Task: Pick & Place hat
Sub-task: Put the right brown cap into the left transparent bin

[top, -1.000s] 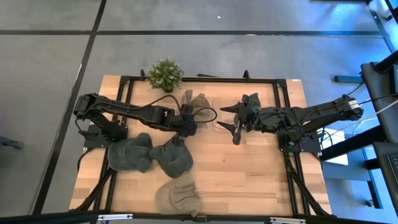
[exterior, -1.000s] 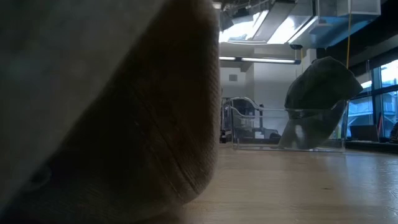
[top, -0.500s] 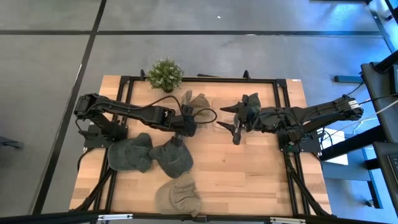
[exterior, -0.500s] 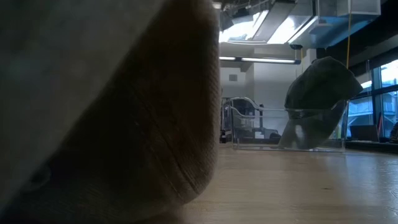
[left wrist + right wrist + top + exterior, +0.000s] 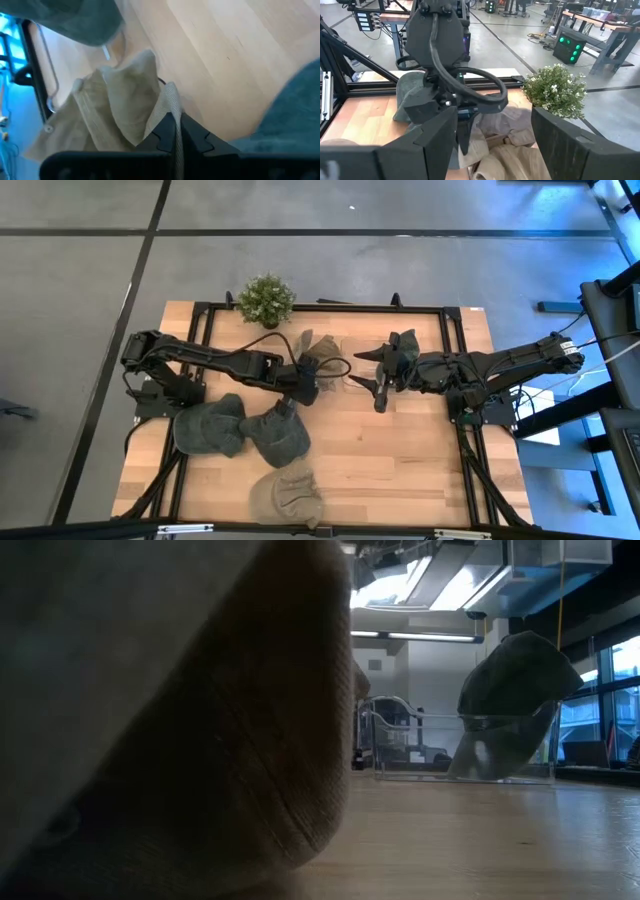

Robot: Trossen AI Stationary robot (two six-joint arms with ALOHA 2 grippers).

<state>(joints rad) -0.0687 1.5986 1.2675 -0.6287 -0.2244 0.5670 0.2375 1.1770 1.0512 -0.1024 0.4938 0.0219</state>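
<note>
Beige fabric of a hat is seen from above at the surface's 12 o'clock, pinched by the left claw; the right claw is spread wide at 3 o'clock of it. In the left wrist view, the hat is clamped between the fingers.
</note>
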